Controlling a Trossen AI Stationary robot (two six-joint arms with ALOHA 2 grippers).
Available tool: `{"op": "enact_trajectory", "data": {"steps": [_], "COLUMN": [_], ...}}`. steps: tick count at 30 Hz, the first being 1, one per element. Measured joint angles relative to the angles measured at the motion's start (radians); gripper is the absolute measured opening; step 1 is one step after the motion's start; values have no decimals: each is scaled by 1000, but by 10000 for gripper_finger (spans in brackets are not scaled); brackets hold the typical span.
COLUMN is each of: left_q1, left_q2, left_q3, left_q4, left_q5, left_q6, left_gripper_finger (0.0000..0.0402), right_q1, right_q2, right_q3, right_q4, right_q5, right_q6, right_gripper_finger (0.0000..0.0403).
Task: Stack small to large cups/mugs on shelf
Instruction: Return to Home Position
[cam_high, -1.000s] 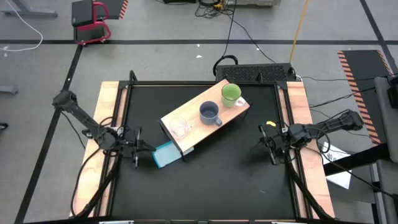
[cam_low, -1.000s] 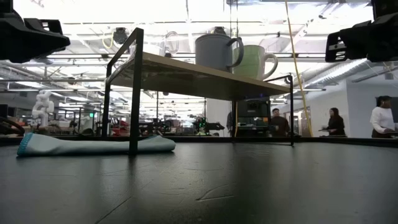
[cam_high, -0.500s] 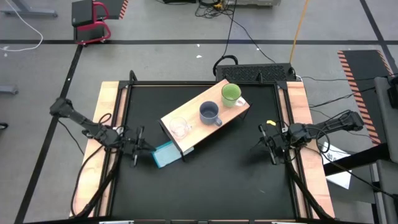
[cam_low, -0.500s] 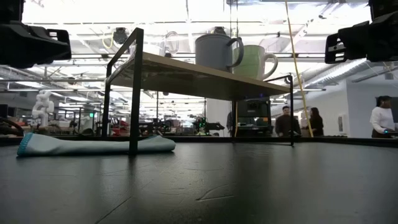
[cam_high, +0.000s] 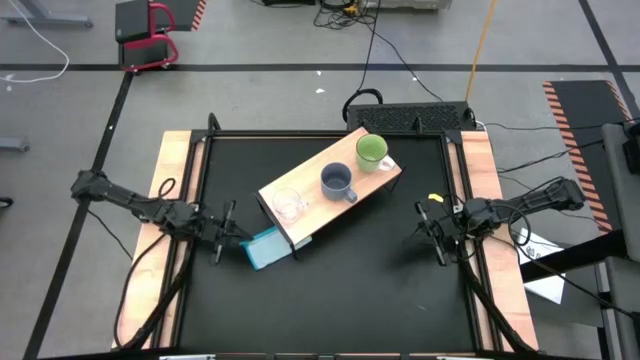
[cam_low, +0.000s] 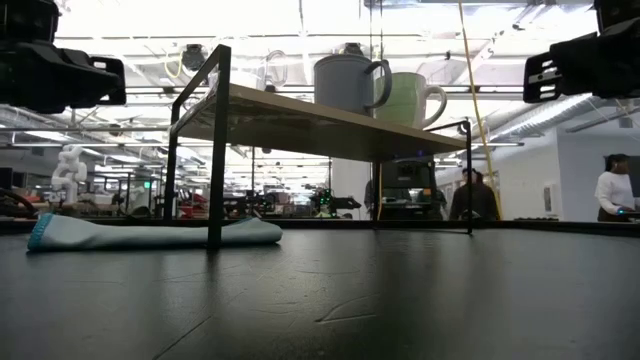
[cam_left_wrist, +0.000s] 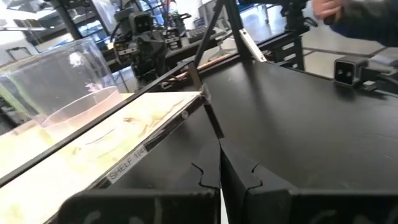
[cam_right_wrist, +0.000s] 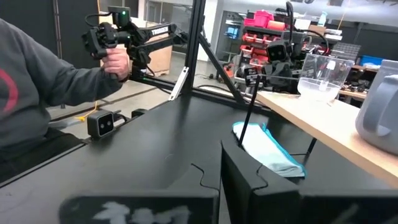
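shelf (cam_high: 311, 189) holds one clear cup (cam_high: 288, 205), one grey mug (cam_high: 336, 181), one green mug (cam_high: 372, 150); left hand (cam_high: 227, 236), right hand (cam_high: 428, 232) clenched empty.

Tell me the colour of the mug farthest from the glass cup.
That mug is light green, clearest in the high view.

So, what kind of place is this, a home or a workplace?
Most likely a robotics lab or workshop, not a home. The high view shows tape lines and loose cables on a bare floor around the black table; the low view shows a large open hall behind it, with a person standing.
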Motion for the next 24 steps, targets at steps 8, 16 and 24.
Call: {"op": "enact_trajectory", "data": {"steps": [8,16,24], "left_q1": [13,99,179], "left_q2": [0,0,0], "left_q3": [0,0,0], "left_q4": [-7,-79,-96], "left_q5": [40,57,217], "left_q6": [49,13,-9], "left_gripper_finger": [0,0,0], "right_q1": [0,0,0], "right_q2": [0,0,0], "right_q3": [-6,-6,-6], "right_q4": [-15,7,7], "right_q5": [-3,5,8], "right_q6": [38,22,0], "right_gripper_finger": [0,0,0]}}
